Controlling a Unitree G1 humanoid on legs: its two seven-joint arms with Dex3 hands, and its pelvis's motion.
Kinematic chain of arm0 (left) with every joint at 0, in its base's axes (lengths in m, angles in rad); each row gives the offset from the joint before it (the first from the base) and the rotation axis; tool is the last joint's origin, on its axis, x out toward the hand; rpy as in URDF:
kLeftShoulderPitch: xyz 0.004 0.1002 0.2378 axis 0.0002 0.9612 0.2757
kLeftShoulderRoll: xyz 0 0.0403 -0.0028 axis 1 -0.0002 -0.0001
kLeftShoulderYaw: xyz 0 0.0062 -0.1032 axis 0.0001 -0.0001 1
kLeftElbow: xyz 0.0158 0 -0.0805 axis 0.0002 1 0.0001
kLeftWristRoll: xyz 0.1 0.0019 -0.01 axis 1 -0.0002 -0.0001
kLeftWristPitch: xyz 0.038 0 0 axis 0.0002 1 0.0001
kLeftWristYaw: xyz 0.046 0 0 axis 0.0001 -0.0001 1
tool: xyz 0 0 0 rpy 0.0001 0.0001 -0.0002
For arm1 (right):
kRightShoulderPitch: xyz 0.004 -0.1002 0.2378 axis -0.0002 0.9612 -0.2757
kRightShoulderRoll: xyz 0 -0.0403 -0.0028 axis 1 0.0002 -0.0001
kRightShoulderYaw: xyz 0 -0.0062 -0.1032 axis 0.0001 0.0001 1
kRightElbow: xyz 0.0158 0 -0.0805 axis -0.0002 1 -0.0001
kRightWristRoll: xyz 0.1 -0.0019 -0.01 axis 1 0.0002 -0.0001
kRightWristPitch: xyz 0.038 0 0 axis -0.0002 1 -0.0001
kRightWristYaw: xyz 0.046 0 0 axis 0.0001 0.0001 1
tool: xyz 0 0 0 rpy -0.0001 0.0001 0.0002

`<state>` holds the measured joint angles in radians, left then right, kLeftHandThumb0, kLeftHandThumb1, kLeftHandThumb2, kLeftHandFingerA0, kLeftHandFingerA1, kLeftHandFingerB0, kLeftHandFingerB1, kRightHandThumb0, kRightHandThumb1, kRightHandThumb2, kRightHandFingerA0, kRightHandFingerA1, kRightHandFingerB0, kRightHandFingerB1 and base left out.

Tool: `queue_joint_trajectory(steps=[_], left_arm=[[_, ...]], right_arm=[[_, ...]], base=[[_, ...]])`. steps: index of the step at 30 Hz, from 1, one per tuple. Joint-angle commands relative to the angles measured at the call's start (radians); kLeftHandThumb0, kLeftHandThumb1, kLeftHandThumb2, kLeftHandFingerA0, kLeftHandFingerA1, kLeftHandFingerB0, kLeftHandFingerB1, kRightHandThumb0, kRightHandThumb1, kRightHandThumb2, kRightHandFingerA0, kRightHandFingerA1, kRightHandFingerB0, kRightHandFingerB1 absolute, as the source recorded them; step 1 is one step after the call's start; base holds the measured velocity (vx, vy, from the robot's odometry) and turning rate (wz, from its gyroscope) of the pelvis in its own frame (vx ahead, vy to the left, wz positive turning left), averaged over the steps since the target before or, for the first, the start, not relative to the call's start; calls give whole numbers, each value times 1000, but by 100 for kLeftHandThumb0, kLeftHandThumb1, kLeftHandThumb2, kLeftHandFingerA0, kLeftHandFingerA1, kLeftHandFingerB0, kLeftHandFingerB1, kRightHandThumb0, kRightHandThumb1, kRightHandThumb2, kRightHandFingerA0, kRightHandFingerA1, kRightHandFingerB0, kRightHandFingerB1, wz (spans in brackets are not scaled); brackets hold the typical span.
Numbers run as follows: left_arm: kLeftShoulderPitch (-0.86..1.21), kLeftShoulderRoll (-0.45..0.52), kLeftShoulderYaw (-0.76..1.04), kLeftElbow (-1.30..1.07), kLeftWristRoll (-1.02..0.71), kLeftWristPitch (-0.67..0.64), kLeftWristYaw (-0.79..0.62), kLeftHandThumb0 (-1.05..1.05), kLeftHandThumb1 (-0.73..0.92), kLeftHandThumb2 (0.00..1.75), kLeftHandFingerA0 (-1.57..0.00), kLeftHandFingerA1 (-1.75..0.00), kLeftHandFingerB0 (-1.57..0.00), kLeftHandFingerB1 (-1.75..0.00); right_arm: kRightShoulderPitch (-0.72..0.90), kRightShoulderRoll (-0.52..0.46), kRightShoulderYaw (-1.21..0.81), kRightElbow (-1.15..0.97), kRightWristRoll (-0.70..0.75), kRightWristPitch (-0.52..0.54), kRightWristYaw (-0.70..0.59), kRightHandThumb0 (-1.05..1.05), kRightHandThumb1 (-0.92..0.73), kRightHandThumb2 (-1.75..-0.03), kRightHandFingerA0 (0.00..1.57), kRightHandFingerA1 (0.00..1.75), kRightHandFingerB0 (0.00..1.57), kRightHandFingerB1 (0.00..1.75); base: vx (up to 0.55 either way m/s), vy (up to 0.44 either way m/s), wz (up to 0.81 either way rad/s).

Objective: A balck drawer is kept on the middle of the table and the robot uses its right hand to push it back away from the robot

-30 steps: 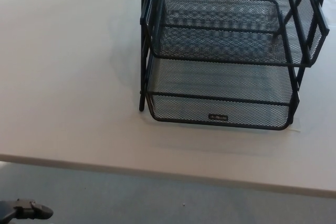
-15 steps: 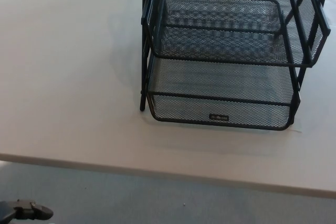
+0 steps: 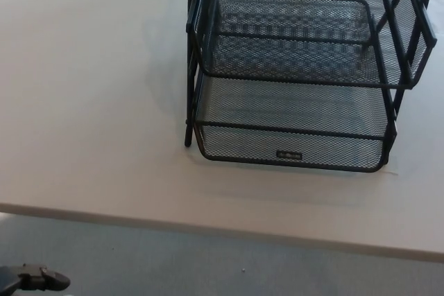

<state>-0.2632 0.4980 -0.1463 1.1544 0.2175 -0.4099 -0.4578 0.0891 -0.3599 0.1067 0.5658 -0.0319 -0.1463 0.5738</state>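
You are looking at a pale table (image 3: pixel 90 102) whose near edge is running across the lower frame; a black mesh drawer rack (image 3: pixel 295 95) is sitting directly on it, right of centre.

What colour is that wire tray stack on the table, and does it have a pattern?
Black, with a fine diamond mesh pattern; the mesh tray stack shows only in the head view.

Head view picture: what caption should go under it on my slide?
Black mesh drawer sits on the white table, no robot hand touching it.
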Motion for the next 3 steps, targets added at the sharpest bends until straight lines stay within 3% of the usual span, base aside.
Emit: queue_joint_trajectory(steps=[1, 2, 3], left_arm=[[-3, 11, -9, 6, 14, -2, -2, -61, 55, 93, -41, -52, -26, -44], [-4, 11, -9, 6, 14, 0, -2, -61, 55, 93, -41, -52, -26, -44], [-6, 8, -9, 5, 12, 3, -7, -61, 55, 92, -41, -52, -27, -45]], right_arm=[[-12, -29, 34, -5, -56, 9, -15, -67, -73, -69, 58, 45, 45, 39], [-15, -29, 37, -3, -58, 10, -14, -67, -73, -69, 58, 45, 45, 39], [-17, -31, 39, 1, -58, 12, -14, -57, -63, -103, 55, 61, 30, 49]], base=[[0, 0, 0], [0, 0, 0], [0, 0, 0]])
